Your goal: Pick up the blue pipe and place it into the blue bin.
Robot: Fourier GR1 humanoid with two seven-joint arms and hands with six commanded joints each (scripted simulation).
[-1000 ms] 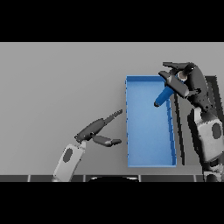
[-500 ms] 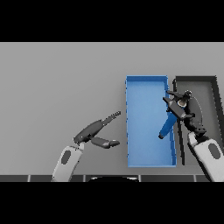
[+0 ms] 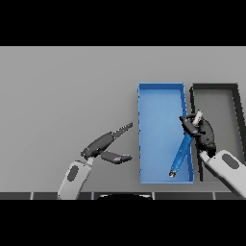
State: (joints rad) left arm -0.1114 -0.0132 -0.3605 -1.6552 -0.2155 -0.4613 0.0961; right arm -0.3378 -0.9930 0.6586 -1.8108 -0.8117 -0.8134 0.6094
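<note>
The blue bin (image 3: 161,87) stands right of the table's centre. The blue pipe (image 3: 180,156) slants inside it along the right wall, its lower end near the bin's front corner and its upper end at my right hand. My right hand (image 3: 202,134) hangs over the bin's right wall with its fingers curled round the pipe's top. My left hand (image 3: 101,143) hovers left of the bin, open, fingers pointing toward the bin and thumb spread below.
A dark grey bin (image 3: 215,87) sits right beside the blue bin, on its right. My right forearm crosses the dark bin's front part. Bare grey table spreads to the left and the far side.
My right hand has come down and toward me with the pipe, from above the bin's far end to its right wall. The pipe now lies low inside the bin. The left hand has not moved.
</note>
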